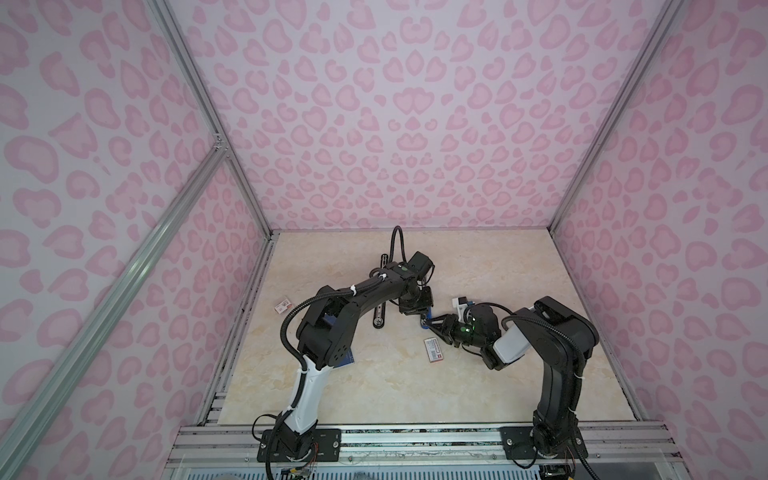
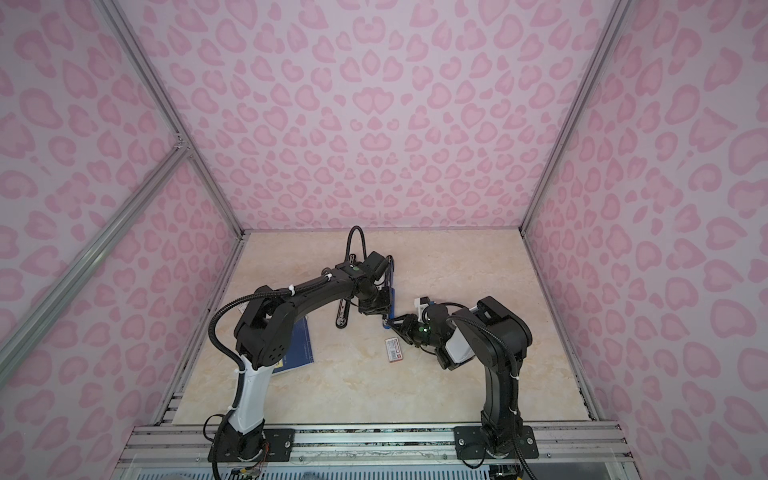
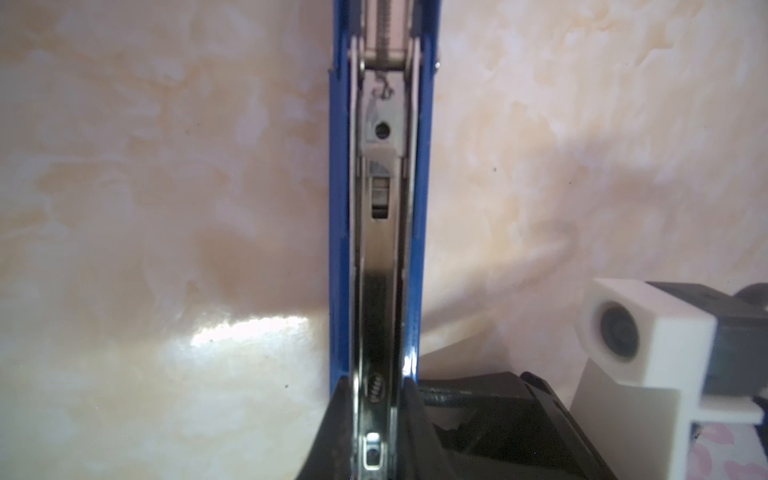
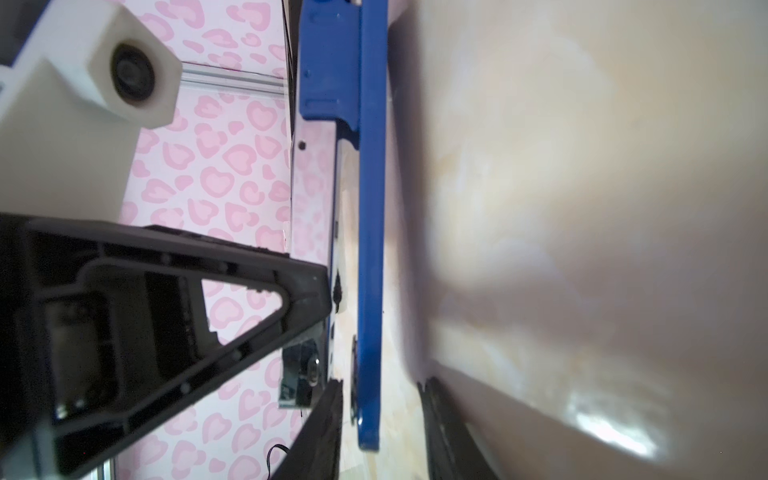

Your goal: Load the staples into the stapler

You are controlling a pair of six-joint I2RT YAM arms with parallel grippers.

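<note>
Though arms (image 1: 374,291) hide most of the blue stapler (image 3: 419,208) in both top views, left hand (image 3: 376,390) clamps its rail; right hand (image 4: 382,384) straddles its base, contact unclear.

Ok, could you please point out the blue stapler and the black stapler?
blue stapler (image 3: 338,208): left wrist view, on its blue side wall.
black stapler (image 1: 379,316): a top view, near its closer end.

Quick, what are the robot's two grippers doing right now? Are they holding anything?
Left gripper: closed on the blue stapler.
Right gripper: open, straddling the stapler's blue end, with a gap on one side.
</note>
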